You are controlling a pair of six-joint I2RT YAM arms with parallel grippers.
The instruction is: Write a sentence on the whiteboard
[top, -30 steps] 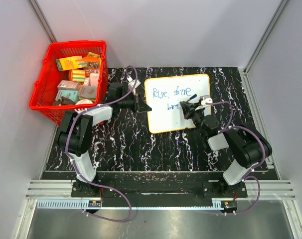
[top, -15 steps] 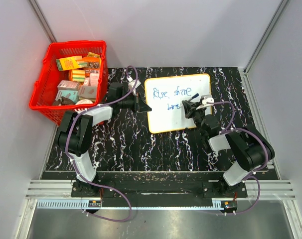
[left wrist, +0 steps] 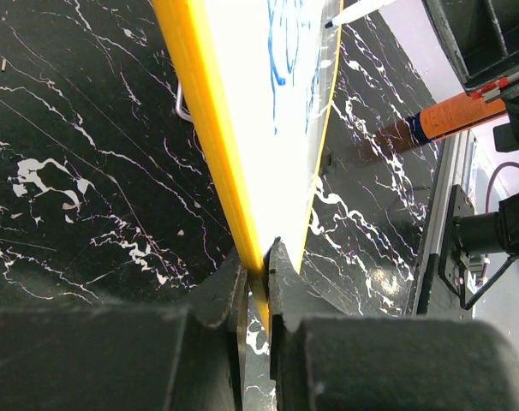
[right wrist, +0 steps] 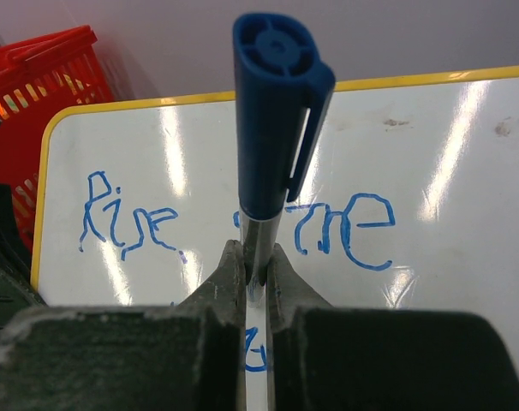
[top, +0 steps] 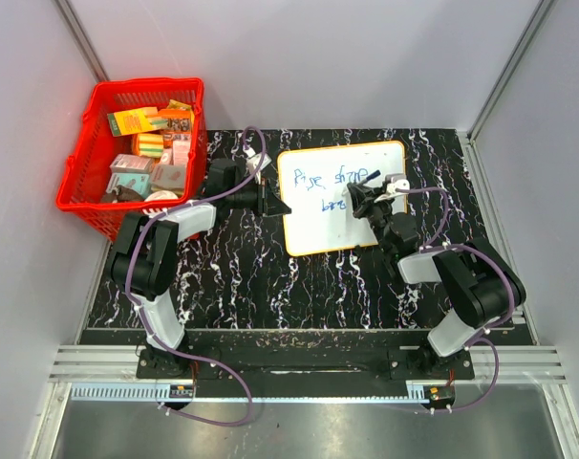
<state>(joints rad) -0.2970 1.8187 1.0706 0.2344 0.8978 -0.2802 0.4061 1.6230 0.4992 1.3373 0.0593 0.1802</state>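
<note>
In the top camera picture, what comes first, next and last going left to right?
Red plastic basket → left gripper, pinching the board's edge → white rectangular whiteboard with orange-yellow rim → right gripper holding the blue-capped marker.

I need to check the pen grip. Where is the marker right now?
The marker stands clamped in the right gripper, over the right half of the whiteboard; the right wrist view shows it best.

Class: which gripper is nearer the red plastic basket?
Left. The left gripper clamps the yellow-rimmed white whiteboard at its edge facing the red plastic basket; the right gripper holds a blue-capped marker beyond, over its far side.
</note>
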